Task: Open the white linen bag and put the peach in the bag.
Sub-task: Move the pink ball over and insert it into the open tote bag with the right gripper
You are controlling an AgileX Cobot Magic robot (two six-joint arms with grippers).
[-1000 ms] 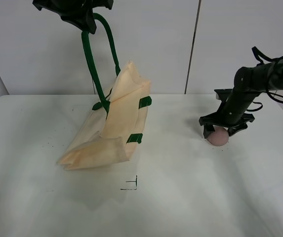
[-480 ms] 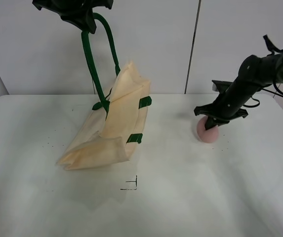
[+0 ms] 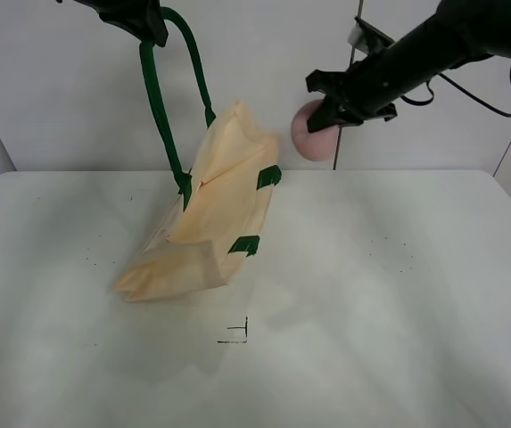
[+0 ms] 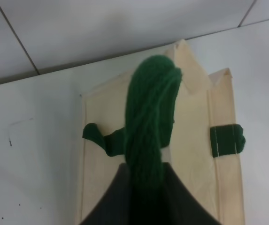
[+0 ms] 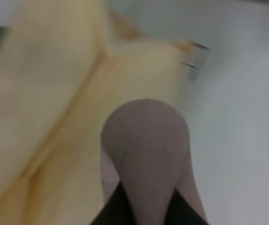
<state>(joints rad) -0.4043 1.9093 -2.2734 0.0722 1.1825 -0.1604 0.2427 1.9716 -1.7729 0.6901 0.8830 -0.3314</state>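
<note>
The white linen bag [image 3: 209, 209] hangs slanted, its lower end on the table, its dark green handle [image 3: 159, 98] pulled up. My left gripper [image 3: 135, 16] at the top left is shut on that handle; the left wrist view shows the green strap [image 4: 148, 126] running from the jaws down to the bag [image 4: 190, 140]. My right gripper [image 3: 331, 107] is shut on the pink peach [image 3: 313, 129], held high in the air just right of the bag's top corner. In the blurred right wrist view the peach [image 5: 146, 145] sits between the jaws, with the bag [image 5: 54, 108] at the left.
The white table [image 3: 371, 303] carries a small black corner mark [image 3: 237, 334] in front of the bag. A white wall with a dark vertical seam [image 3: 344, 152] stands behind. The right arm's cables [image 3: 496, 98] hang at the upper right.
My right gripper has lifted the peach off the table and carried it up and left to beside the bag's top. The left gripper has raised the handle slightly and the bag has shifted a little.
</note>
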